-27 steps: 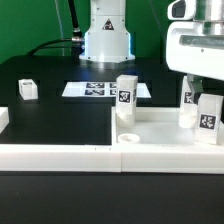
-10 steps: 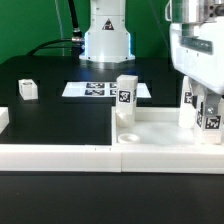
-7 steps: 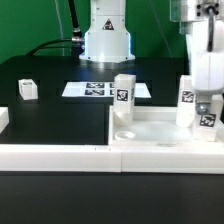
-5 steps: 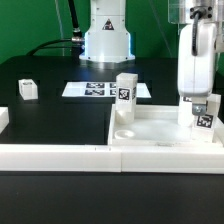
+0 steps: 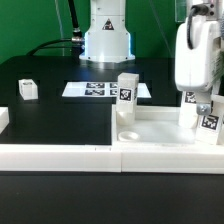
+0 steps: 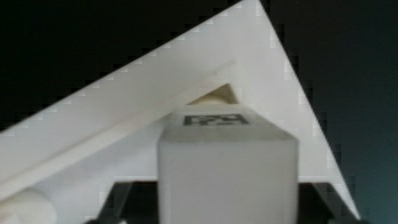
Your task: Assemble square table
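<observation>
Three legs stand plainly upright on the square table top, which sits on the black bench at the exterior view's right. The hand is straight down over the held leg at the far right of the top, clamped on it. The wrist view backs that up: the held leg fills the gap between the dark fingers, tag up, and a corner of the top spreads out beyond it. A free leg stands alone at the top's back corner on the exterior view's left, tag facing us, with a round hole open in the top just in front of it. Another tag peeks out beside the hand; it sits on the third leg. Over on the bare bench, a loose block lies well apart at the exterior view's left. The marker board lies flat in front of the robot base, and the white rails run along the front.
</observation>
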Robot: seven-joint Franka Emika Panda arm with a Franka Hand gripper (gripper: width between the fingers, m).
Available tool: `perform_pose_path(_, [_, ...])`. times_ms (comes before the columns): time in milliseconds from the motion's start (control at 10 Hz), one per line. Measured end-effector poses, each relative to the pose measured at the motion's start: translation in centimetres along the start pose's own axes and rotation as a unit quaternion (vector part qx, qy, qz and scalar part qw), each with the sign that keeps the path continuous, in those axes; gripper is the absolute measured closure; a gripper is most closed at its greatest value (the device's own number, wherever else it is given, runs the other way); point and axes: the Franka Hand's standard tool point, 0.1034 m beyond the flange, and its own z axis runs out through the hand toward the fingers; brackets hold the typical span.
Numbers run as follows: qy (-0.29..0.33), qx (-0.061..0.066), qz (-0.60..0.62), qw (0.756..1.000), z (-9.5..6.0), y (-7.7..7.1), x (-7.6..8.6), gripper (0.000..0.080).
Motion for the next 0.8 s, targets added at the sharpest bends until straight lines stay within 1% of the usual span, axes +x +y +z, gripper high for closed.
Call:
perform_pose_path(300, [0.002, 0.003, -0.049, 0.999, 0.1, 0.1, -0.1, 0.0495])
perform_pose_path(400, [0.002, 0.002, -0.083, 0.997, 0.4, 0.6, -0.5, 0.0322])
perform_pose_path(500, [0.002, -0.011, -0.128, 0.992, 0.2, 0.8, -0.8, 0.019])
perform_pose_path(600, [0.01, -0.01, -0.216, 0.976, 0.0, 0.5, -1.1, 0.0162])
perform_pose_path(700, [0.012, -0.008, -0.277, 0.961, 0.2, 0.7, -1.3, 0.0162])
perform_pose_path(800, [0.012, -0.008, -0.305, 0.952, 0.2, 0.6, -1.1, 0.0152])
